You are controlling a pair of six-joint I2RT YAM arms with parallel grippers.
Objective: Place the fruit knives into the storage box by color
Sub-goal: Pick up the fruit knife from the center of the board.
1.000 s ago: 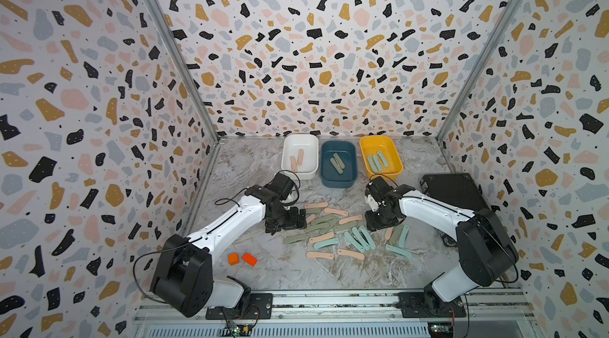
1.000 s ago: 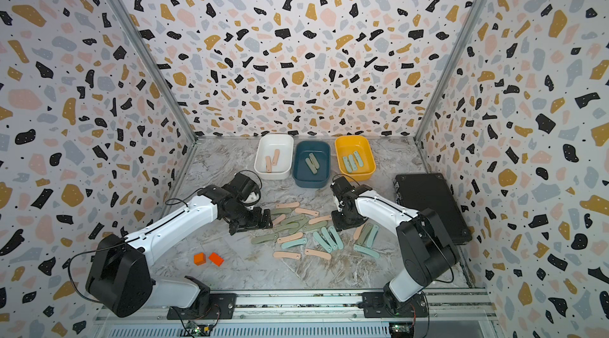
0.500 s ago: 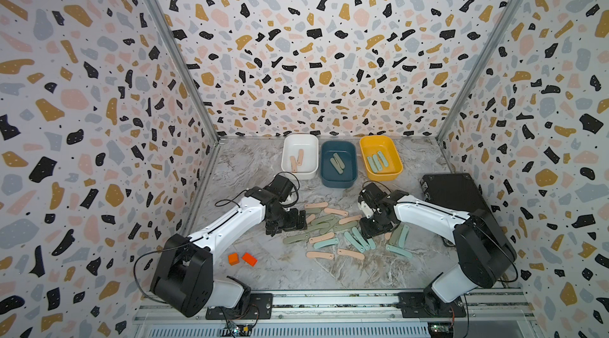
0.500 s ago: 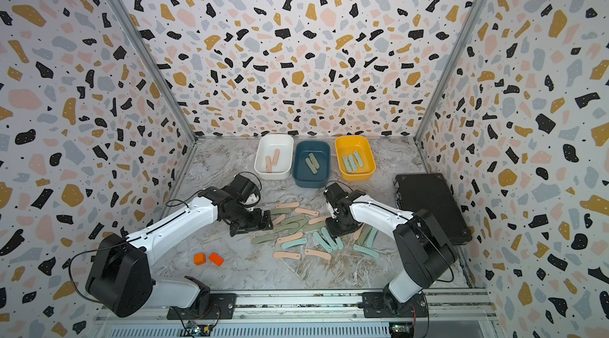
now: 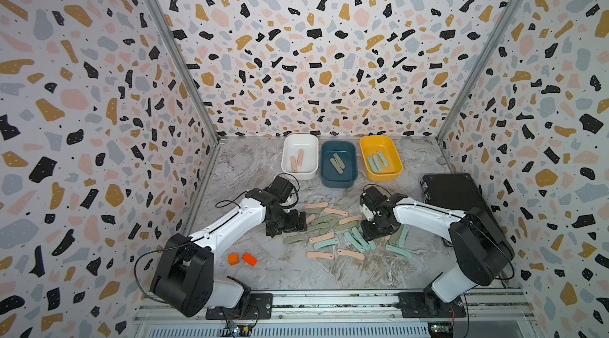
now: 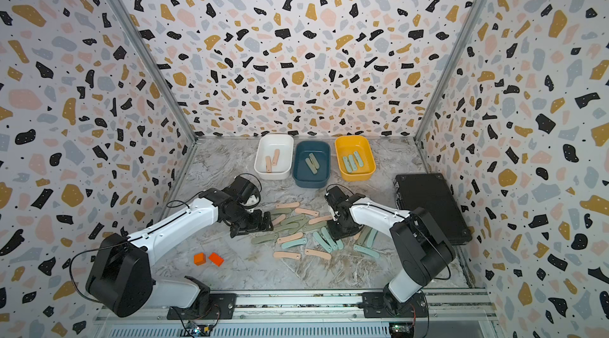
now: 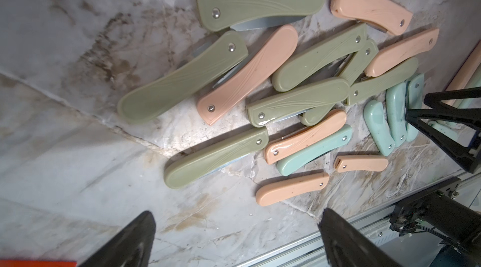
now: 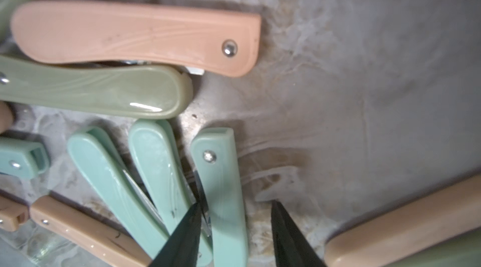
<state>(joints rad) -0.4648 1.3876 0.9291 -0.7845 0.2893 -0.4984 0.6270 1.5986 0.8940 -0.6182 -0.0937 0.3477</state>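
Presently the pick step is in hand: right gripper (image 8: 234, 203) straddles a slim mint-teal folded plastic knife (image 8: 221, 174) in the tabletop pile (image 5: 329, 231), jaws apart, unclamped. Left gripper (image 7: 236, 216) hovers wide open. Next move, by judgement: clamp, lift, carry to the yellow plastic box (image 5: 384, 175).

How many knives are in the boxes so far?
7: two pink knives in the white box, two green knives in the blue box, three teal knives in the yellow box.
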